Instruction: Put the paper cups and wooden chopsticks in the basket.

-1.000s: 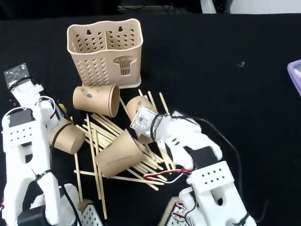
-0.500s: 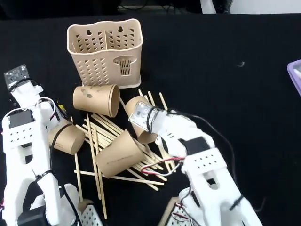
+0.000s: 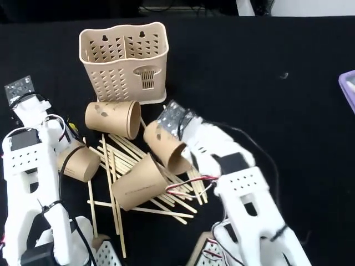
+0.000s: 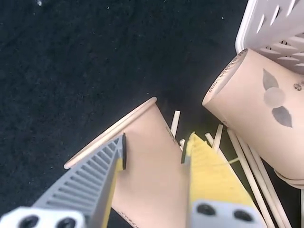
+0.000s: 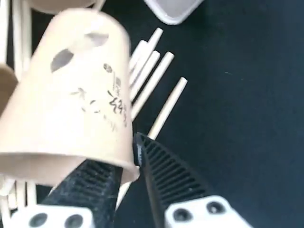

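Black table (image 3: 277,111): right gripper (image 5: 134,156) pinches the rim of one paper cup (image 3: 165,147), tilted over the chopsticks (image 3: 112,163) near the basket (image 3: 125,61). Left gripper (image 4: 154,147) is part open at a second cup (image 4: 147,185), arm folded low.

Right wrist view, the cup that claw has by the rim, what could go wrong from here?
The right claw pinches the held cup only at its thin rim, so it may crumple or slip. It hangs tilted over the chopsticks, and a drop could scatter them. The left claw is part open at a second cup nearby, so the arms might collide near the basket.
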`<state>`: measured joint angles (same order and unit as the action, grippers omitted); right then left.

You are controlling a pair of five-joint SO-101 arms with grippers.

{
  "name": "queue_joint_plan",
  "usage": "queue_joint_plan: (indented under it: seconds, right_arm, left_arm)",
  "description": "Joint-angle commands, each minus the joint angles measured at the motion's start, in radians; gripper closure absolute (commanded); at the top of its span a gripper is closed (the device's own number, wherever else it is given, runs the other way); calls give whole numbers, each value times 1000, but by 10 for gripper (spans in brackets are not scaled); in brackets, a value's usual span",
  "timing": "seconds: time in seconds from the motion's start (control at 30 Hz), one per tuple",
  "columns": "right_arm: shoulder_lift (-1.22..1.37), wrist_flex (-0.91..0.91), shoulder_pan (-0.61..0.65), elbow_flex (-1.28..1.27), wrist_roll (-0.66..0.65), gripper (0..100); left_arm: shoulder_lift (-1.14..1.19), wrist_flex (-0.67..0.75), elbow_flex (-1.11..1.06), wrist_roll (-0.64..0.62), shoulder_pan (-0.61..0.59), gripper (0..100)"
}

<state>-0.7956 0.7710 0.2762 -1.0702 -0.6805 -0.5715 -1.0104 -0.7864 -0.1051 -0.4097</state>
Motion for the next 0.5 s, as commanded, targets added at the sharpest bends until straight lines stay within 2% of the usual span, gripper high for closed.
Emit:
queue_joint_plan:
  seconds: [0.0, 0.13, 0.23, 0.47]
  right_arm:
    - [-93, 170, -26, 140, 15, 988]
    - [-128, 377, -28, 309, 17, 988]
    - [-125, 491, -28, 478, 98, 988]
    - [15, 557, -28, 832, 318, 988]
  left_arm:
    - [3, 3, -13, -8, -2, 783]
    - [3, 3, -15, -8, -4, 783]
    - [3, 6, -25, -8, -4, 783]
    - [3, 6, -28, -12, -4, 783]
